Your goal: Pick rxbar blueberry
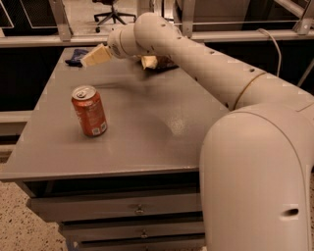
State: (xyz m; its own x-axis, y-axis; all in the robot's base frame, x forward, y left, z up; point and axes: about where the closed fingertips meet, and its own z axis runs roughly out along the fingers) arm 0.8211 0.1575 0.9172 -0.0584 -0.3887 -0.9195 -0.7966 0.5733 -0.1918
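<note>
Rxbar blueberry (pixel 74 57) lies flat just past the tip of the gripper (pixel 94 55). I cannot tell how open it is, and it apparently holds nothing. It should centre over the wrapper, then descend squarely.

- counter (pixel 147 132): drawers (pixel 140 210) stacked under its front edge.
- can (pixel 89 111): upright on the counter, left half, nearer the front edge than the back, well apart from everything else.
- rxbar blueberry (pixel 74 57): flat at the back-left corner.
- gripper (pixel 96 55): over the back-left corner, just right of the rxbar blueberry. Touching it or apart, can't tell from this angle.
- chip bag (pixel 158 62): at the back edge, about mid-width, right of the gripper, partly behind the arm.
- arm (pixel 206 73): runs from the front-right corner diagonally across to the back-left.
- chair (pixel 110 10): on the floor well behind the back edge.
</note>
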